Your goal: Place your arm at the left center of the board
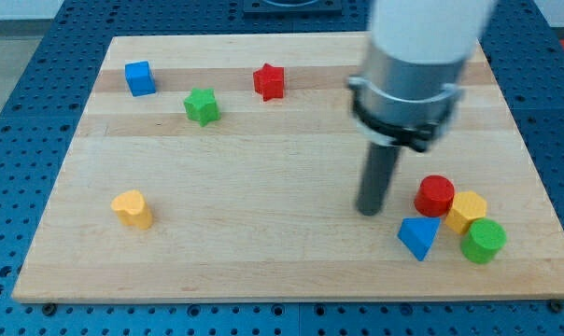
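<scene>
My tip rests on the wooden board at the view's right of centre, just left of a red cylinder. A blue triangular block, a yellow block and a green cylinder cluster at the lower right beside it. A yellow block sits at the left centre, far from my tip. A blue cube, a green star and a red star lie along the top left.
The board lies on a blue perforated table. The arm's white and grey body hangs over the board's upper right.
</scene>
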Controlling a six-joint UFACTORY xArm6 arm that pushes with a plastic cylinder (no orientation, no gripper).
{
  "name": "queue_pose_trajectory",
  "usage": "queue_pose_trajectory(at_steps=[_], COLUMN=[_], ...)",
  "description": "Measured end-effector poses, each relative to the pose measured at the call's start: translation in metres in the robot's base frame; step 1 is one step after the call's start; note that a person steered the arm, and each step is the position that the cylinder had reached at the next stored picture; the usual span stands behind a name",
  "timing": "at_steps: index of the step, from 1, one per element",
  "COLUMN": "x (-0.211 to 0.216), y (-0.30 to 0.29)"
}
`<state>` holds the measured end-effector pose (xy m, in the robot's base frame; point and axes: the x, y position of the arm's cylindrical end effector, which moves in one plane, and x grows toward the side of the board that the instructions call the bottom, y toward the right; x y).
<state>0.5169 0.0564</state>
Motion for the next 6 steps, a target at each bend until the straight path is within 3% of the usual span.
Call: queue_pose_trajectory(at_steps=[2,4,5,6], x=[-0.011,-0.017,-0.063,-0.066], y=[-0.155,-0.187,-0.192,-0.192])
